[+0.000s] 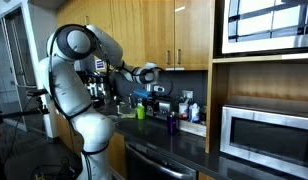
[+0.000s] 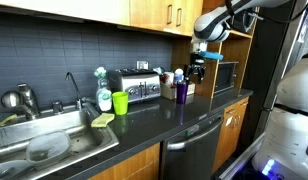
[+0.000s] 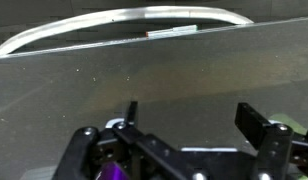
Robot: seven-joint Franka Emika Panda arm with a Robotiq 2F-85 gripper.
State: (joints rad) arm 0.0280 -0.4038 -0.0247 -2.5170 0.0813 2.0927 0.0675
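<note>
- Gripper (image 2: 197, 72) hovers with its fingers spread and empty, beside the purple bottle (image 2: 180, 91).
- Toaster (image 2: 134, 87) and green cup (image 2: 120, 102) stand nearby on the dark countertop (image 2: 199, 115).

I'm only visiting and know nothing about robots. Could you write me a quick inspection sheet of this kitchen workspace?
Surface: dark countertop with a steel sink set into it.
Job's things: purple bottle, upright, right of the toaster.
Clutter: silver toaster, green plastic cup, yellow-green sponge beside the sink.
Grippers: gripper open and holding nothing; it hangs above the countertop, close to the purple bottle.
Cables: black ones along the robot arm.
Surroundings: wooden cabinets, dark tiled wall, steel microwave.
</note>
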